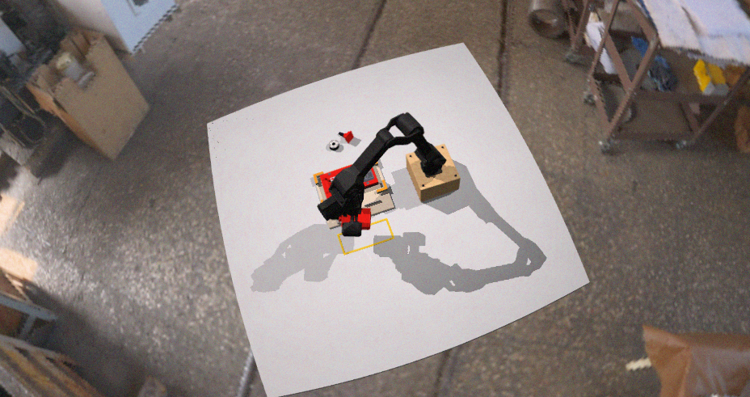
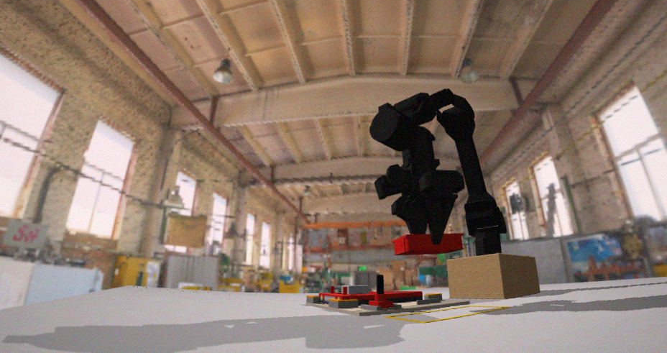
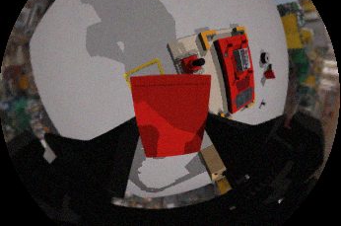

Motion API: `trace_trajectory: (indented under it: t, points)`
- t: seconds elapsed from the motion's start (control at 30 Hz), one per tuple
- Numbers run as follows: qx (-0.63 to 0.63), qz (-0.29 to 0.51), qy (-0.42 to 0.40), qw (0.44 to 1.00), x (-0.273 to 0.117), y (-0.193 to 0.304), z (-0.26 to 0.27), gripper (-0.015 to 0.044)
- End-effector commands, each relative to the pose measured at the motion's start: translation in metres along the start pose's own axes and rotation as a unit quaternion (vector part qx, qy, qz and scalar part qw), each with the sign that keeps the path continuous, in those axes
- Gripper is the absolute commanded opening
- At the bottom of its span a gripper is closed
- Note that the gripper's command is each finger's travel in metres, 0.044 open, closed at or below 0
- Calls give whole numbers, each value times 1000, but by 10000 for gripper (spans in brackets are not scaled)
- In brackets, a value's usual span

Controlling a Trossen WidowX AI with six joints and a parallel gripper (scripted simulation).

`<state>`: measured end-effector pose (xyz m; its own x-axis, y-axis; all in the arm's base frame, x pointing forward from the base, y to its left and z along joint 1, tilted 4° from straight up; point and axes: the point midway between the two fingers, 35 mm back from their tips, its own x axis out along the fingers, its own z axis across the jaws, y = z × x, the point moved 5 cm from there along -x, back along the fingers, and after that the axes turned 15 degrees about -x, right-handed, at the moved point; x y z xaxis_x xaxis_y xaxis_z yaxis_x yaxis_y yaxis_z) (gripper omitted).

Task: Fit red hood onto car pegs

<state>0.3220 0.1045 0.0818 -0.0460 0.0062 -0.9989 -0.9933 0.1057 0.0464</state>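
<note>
My gripper is shut on the red hood, one finger on each side. The hood hangs level, well above the table. In the top view it shows over the jig's near edge, beside the yellow outline. The red chassis sits in the jig, with the grey engine block on its deck. The arm hides part of the chassis in the top view. The pegs are too small to make out one by one.
A black post on a red base stands on the jig plate beside the chassis. A yellow outline marks the table. A small wheel and a red part lie beyond the jig. The arm's wooden base is nearby.
</note>
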Motion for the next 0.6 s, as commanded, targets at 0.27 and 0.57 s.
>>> trace_trajectory:
  t: [0.27,0.57]
  points:
    - [-53,-4,4,999,-3,-24,-53,0]
    - [-93,-5,6,996,-4,-36,-98,0]
